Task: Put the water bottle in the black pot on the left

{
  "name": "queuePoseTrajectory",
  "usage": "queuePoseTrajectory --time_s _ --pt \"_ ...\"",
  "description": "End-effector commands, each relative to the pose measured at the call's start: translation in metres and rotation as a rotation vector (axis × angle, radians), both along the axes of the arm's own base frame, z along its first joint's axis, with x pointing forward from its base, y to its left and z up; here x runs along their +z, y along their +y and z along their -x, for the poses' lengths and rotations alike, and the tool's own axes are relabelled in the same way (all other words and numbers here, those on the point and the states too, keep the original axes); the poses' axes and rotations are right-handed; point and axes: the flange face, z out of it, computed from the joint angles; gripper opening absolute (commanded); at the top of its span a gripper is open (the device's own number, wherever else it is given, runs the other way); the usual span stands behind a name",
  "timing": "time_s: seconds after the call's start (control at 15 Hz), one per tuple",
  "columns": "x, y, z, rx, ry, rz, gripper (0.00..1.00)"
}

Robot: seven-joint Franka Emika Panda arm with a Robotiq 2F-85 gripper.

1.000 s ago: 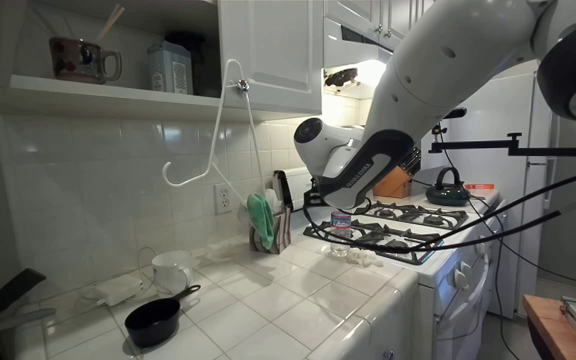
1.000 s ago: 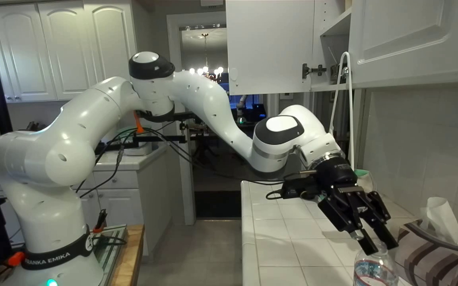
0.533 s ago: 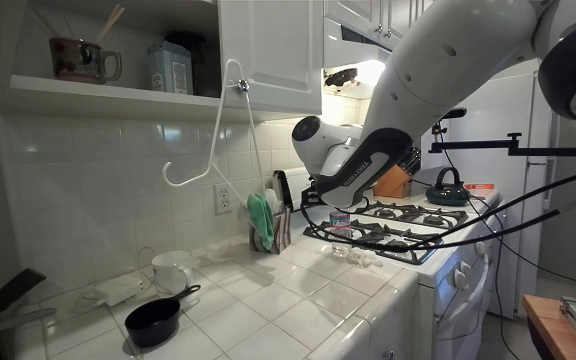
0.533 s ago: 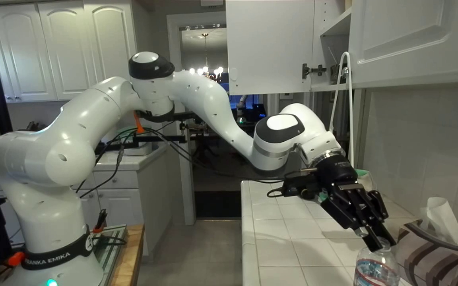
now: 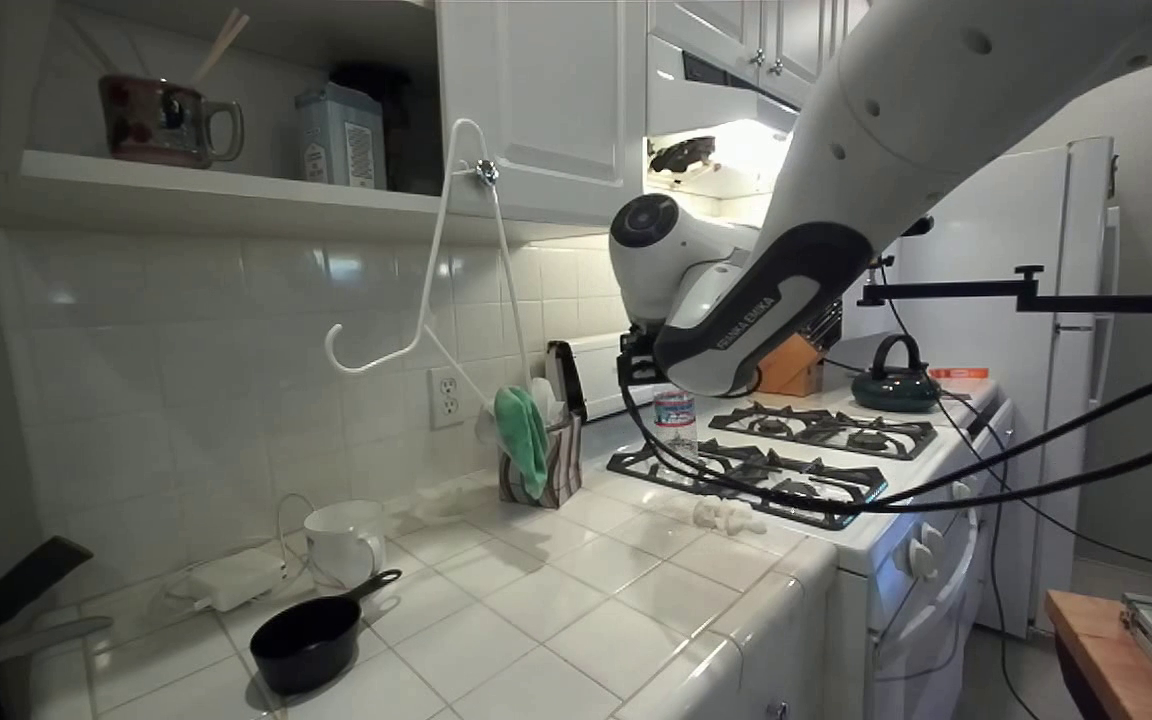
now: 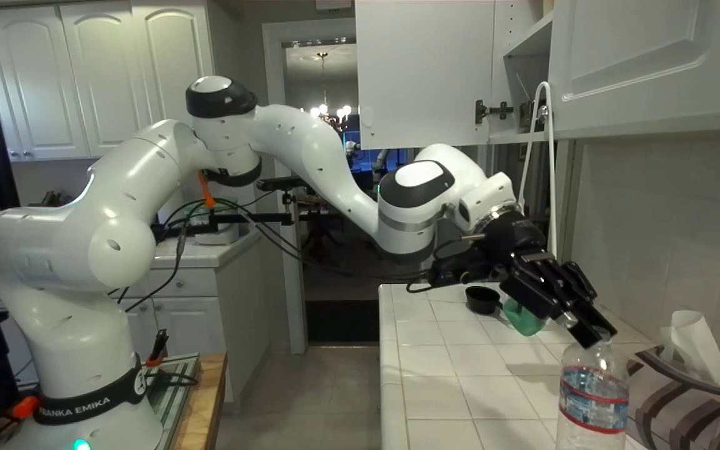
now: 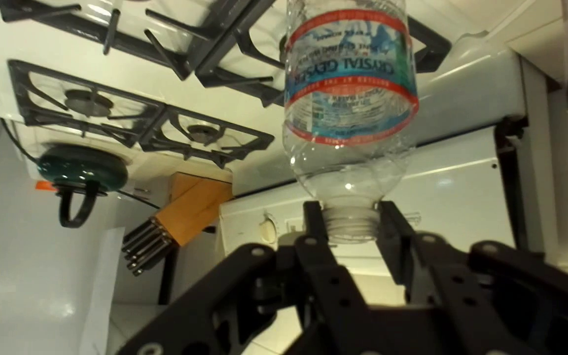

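Pinching the water bottle [image 6: 593, 398] by its neck, the jaws hang near a tissue box [image 6: 685, 403] and burner grate [image 5: 754, 465].

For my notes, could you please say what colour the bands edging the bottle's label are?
Red; the bottle shows best in the wrist view.

In the wrist view the base of the water bottle [image 7: 350, 116] is cut off by the top edge, the rear of the gripper [image 7: 353, 219] by the lower one, and the bottle's smallest print is too blurred to be read. In an exterior view its neck and most of the gripper are hidden behind the arm [image 5: 816, 270]. In an exterior view the tissue box [image 6: 679, 400] is cut off at the right
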Motion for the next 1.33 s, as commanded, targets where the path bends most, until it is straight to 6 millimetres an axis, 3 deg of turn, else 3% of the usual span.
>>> queuePoseTrajectory --time_s 0.0,0.4,0.8,0.93,1.27 --pt "0.016 0.025 0.043 0.198 0.016 0.014 0.08" --pt "0.016 0.070 0.099 0.542 0.005 0.030 0.08" --pt "0.025 0.072 0.149 0.839 -0.001 0.034 0.08" --pt "0.028 0.071 0.156 0.927 0.000 0.017 0.08" --pt "0.034 0.083 0.146 1.133 0.053 -0.045 0.08"
